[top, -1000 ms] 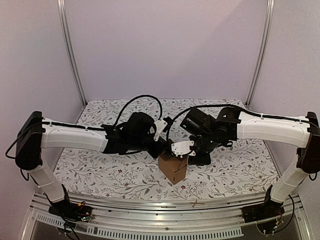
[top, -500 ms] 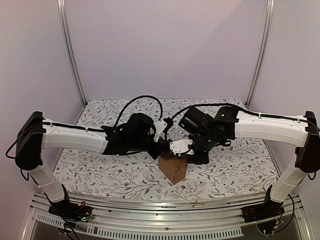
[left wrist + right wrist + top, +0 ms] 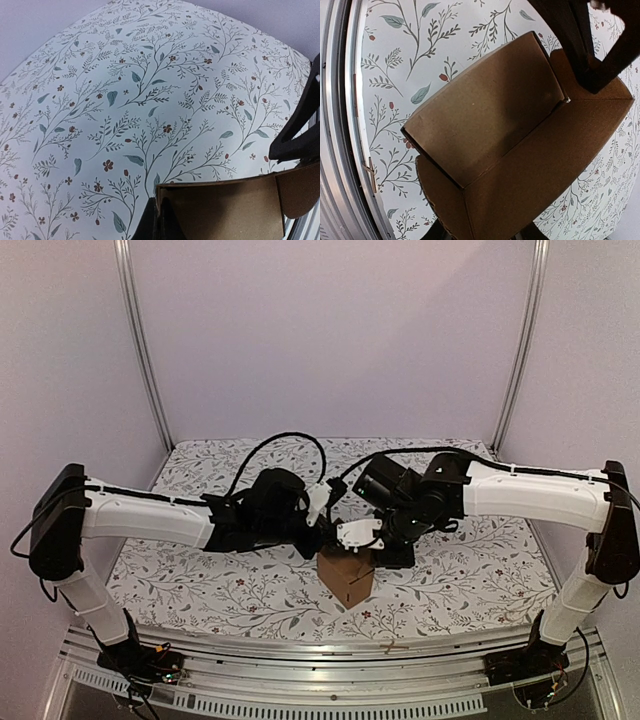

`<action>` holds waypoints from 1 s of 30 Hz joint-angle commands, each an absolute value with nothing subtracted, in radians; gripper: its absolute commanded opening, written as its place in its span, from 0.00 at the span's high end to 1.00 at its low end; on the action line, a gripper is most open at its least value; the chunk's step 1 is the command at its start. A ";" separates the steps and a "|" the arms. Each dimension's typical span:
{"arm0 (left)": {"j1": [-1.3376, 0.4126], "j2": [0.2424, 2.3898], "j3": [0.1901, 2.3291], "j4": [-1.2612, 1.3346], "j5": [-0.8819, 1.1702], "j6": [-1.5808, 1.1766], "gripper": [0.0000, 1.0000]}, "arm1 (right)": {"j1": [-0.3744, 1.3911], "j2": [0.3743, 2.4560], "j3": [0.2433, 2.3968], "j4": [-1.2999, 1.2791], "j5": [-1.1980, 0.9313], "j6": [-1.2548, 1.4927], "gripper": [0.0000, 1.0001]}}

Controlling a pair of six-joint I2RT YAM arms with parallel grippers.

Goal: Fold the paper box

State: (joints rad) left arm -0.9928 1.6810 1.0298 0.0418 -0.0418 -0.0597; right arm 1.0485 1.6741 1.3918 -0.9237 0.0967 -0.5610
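Pale lilac walls and two metal uprights [image 3: 139, 340] close in a surface [image 3: 200, 580] covered by a white cloth printed with leafy sprigs. The paper box [image 3: 347, 578] stands near the front middle of it, between the two arms. It is already raised into a small brown carton with its top open.

The left end effector [image 3: 318, 538] comes in over the box's upper left edge, and the right end effector [image 3: 385, 552] over its upper right. Both sit at the top of the carton.

The right wrist view looks straight down into the empty interior. One long wall stands upright and a rounded flap hangs off the near corner. A dark finger [image 3: 585, 50], most likely the left arm's, reaches down onto the far wall where it meets the side panel.

Slivers of the right arm's own fingers [image 3: 440, 234] show at the bottom edge, one on each side of the near corner. I cannot tell whether they press on the cardboard or merely straddle it.

In the left wrist view a cardboard wall fills the lower frame, with a dark finger just beside its left end. Whether the left end effector is pinching that wall cannot be made out either.

The step in hand looks like squaring the walls and holding them up. I judge that the next move is to steady one wall and turn the loose flap inward so that its tab seats, without crushing the corrugated board.
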 commanded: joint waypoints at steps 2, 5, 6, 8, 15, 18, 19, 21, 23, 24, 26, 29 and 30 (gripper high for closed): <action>-0.993 1.686 0.966 0.022 -0.015 -0.044 1.00 | 1.064 1.678 1.425 -0.937 0.094 -0.550 0.68; -0.993 1.684 0.938 0.065 -0.011 -0.047 1.00 | 1.067 1.679 1.425 -0.936 0.102 -0.552 0.68; -0.993 1.684 0.932 0.073 -0.012 -0.047 1.00 | 1.068 1.679 1.424 -0.933 0.101 -0.552 0.68; -0.992 1.686 0.924 0.083 -0.011 -0.049 1.00 | 1.070 1.683 1.420 -0.933 0.106 -0.552 0.68; -0.988 1.683 0.896 0.110 -0.008 -0.043 1.00 | 1.077 1.689 1.414 -0.929 0.116 -0.556 0.68; -0.987 1.681 0.887 0.121 -0.008 -0.044 1.00 | 1.080 1.688 1.414 -0.929 0.117 -0.557 0.68; -0.987 1.680 0.883 0.124 -0.008 -0.046 1.00 | 1.082 1.689 1.414 -0.929 0.117 -0.557 0.68; -0.986 1.677 0.874 0.133 -0.008 -0.045 1.00 | 1.089 1.689 1.414 -0.928 0.119 -0.558 0.68; -0.987 1.675 0.863 0.146 -0.008 -0.046 1.00 | 1.101 1.691 1.412 -0.928 0.128 -0.562 0.69; -0.987 1.674 0.855 0.154 -0.008 -0.045 1.00 | 1.108 1.694 1.411 -0.928 0.136 -0.564 0.69; -0.987 1.672 0.839 0.173 -0.008 -0.047 1.00 | 1.125 1.699 1.409 -0.924 0.152 -0.568 0.69; -0.987 1.668 0.803 0.220 -0.008 -0.056 1.00 | 1.138 1.711 1.410 -0.917 0.194 -0.567 0.70; -0.987 1.666 0.791 0.243 -0.008 -0.057 1.00 | 1.140 1.714 1.411 -0.915 0.204 -0.565 0.70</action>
State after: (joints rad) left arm -0.9901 1.6531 0.8665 0.2962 -0.0322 -0.0563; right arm 1.1194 1.6852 1.4014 -0.9257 0.1509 -0.5644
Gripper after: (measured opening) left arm 0.017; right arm 0.302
